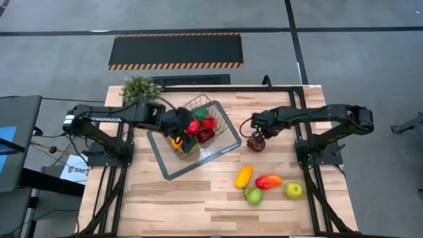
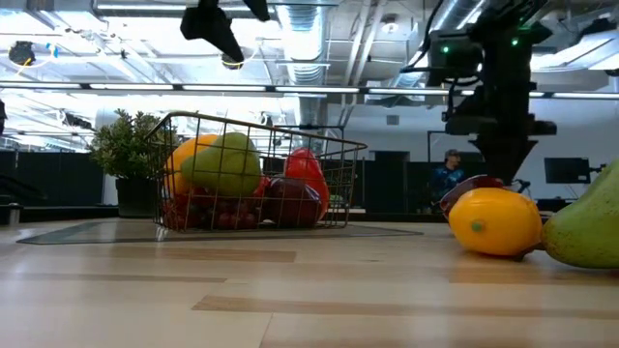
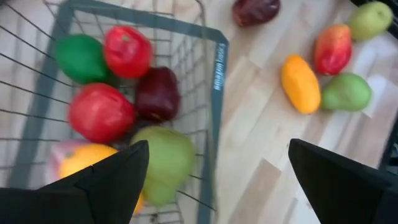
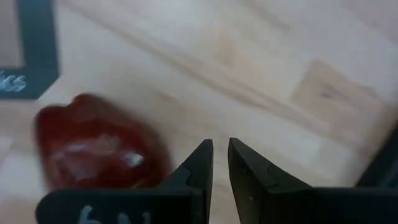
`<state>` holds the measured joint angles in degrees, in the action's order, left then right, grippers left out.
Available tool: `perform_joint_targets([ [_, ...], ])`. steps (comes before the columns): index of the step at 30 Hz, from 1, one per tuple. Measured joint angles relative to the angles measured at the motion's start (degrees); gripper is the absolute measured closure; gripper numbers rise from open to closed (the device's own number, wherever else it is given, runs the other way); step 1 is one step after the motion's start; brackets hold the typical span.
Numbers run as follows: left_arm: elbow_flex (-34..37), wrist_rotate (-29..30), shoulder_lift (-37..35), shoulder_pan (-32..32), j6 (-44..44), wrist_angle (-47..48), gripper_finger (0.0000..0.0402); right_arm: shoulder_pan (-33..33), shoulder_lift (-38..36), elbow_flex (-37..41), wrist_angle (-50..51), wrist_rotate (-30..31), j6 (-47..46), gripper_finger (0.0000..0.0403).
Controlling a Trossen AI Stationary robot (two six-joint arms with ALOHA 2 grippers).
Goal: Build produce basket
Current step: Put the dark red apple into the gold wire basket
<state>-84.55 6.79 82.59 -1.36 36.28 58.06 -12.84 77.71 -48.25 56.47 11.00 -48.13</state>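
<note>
Holding produce: wire basket on grey tray, table centre-left, containing red pieces, a green piece, a dark red piece, a pear and an orange piece. Left gripper above basket, fingers wide apart, empty. Right gripper just beside dark red fruit on the wooden table, fingers nearly together, gripping nothing. Loose near the right front: orange fruit, red-orange fruit, green pear, yellow-green apple.

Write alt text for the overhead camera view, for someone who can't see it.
A wire basket of produce sits on a wooden table under the left gripper. The right gripper hovers at a dark red fruit; four more fruits lie nearer the front edge.
</note>
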Motion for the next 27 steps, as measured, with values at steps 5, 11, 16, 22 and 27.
perform_joint_targets([
  [5,0.0,4.42,0.0,-5.34,5.17,-0.22,0.003,4.77,0.28,0.11,-2.22,-3.52,-2.05,0.0333],
  [11,0.0,10.74,0.0,-9.72,10.28,-1.59,0.003,13.6,0.28,0.11,-16.41,-11.23,-3.8,0.0333],
  [16,0.0,15.45,0.0,-11.53,12.82,-3.03,0.003,19.49,-0.05,0.07,-31.6,-15.74,-0.12,0.0333],
  [22,2.02,18.12,0.0,-12.22,13.08,-11.2,0.003,21.57,-3.47,-3.01,-30.5,-14.62,-2.72,0.0333],
  [27,7.93,19.55,0.0,-12.22,12.83,-23.59,0.003,22.27,-6.38,-3.65,-20.78,-4.8,-8.92,0.0333],
])
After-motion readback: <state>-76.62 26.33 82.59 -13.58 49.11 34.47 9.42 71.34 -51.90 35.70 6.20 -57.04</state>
